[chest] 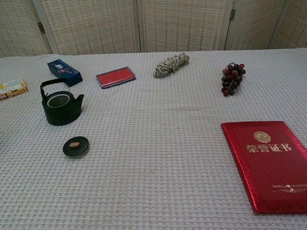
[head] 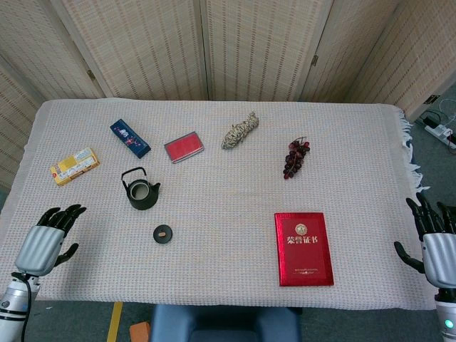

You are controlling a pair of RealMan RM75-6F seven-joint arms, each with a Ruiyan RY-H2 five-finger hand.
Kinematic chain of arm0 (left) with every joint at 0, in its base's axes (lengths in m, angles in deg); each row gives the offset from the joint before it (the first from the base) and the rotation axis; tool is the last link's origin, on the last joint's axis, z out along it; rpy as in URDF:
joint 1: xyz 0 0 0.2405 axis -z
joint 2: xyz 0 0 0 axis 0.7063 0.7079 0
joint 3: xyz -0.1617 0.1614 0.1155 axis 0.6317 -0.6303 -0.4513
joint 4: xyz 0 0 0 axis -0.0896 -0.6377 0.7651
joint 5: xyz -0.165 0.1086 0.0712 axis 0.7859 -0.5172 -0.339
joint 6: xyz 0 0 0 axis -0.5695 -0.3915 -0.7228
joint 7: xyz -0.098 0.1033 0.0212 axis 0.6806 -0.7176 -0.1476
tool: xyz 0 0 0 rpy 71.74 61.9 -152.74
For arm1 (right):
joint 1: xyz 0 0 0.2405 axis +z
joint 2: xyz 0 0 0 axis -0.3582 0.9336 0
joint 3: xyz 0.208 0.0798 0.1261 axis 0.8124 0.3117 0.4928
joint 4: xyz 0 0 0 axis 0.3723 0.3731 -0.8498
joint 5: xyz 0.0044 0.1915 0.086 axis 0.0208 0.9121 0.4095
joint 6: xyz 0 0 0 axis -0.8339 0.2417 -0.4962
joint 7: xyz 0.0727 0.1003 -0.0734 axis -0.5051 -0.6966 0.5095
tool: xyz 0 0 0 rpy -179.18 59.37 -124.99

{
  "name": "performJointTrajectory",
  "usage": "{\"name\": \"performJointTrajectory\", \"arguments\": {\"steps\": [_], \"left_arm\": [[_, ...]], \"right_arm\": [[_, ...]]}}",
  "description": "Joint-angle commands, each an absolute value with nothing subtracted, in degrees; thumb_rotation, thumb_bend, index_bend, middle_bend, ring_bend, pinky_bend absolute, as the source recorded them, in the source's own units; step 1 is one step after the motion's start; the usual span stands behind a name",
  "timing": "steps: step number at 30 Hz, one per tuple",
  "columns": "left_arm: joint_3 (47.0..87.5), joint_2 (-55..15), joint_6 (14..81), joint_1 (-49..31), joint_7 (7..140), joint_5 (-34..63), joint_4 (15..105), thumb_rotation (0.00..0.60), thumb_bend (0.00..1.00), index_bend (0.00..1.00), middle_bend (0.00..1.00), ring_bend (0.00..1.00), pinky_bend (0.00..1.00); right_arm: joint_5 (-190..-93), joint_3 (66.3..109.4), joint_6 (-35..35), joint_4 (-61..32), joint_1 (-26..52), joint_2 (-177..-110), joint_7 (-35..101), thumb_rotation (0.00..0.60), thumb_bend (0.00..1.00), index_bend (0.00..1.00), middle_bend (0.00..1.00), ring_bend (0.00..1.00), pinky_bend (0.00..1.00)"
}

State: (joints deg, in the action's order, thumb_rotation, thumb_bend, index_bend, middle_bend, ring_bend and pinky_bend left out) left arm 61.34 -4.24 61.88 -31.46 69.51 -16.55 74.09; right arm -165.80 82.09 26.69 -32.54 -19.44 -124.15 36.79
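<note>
My left hand (head: 48, 239) hovers over the table's front left edge, fingers apart and empty, nearest the yellow box. The dark teapot (head: 140, 191) (chest: 61, 104) stands open just behind the lid. My right hand (head: 437, 239) is off the table's right edge, fingers spread and holding nothing, nearest the red certificate book (head: 303, 248) (chest: 272, 163). Neither hand appears in the chest view.
On the white cloth (head: 228, 164) lie a yellow box (head: 74, 165), a blue box (head: 130, 137), a red case (head: 184, 147), a rope bundle (head: 239, 130) and dark grapes (head: 295, 157). Folding screens (head: 214, 43) stand behind. A chair back (head: 224, 324) is at the front.
</note>
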Motion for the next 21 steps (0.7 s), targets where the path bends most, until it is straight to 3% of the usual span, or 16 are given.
{"name": "performJointTrajectory", "arguments": {"steps": [1, 10, 14, 21], "left_arm": [[60.8, -4.6, 58.5, -28.6, 69.3, -18.4, 73.3, 0.6, 0.25, 0.2, 0.2, 0.35, 0.33], [60.2, -6.0, 46.6, -19.5, 67.0, -21.2, 72.8, 0.6, 0.25, 0.24, 0.43, 0.67, 0.68], [60.3, -7.1, 41.6, -16.2, 66.5, -20.4, 72.8, 0.6, 0.25, 0.23, 0.4, 0.77, 0.69], [61.3, -10.2, 35.3, -12.1, 62.7, -16.9, 72.6, 0.6, 0.25, 0.22, 0.34, 0.78, 0.69]], "right_arm": [[-165.9, 82.2, 26.8, -32.6, -19.5, -124.1, 36.7, 0.6, 0.3, 0.0, 0.05, 0.19, 0.05], [-166.2, 82.3, 26.8, -32.9, -19.4, -123.7, 36.5, 0.6, 0.3, 0.0, 0.05, 0.2, 0.05], [-166.1, 82.3, 26.8, -32.8, -19.5, -123.7, 36.2, 0.6, 0.3, 0.0, 0.06, 0.2, 0.05], [-165.5, 82.4, 26.4, -32.1, -19.5, -123.8, 35.3, 0.6, 0.3, 0.0, 0.06, 0.2, 0.05]]}}
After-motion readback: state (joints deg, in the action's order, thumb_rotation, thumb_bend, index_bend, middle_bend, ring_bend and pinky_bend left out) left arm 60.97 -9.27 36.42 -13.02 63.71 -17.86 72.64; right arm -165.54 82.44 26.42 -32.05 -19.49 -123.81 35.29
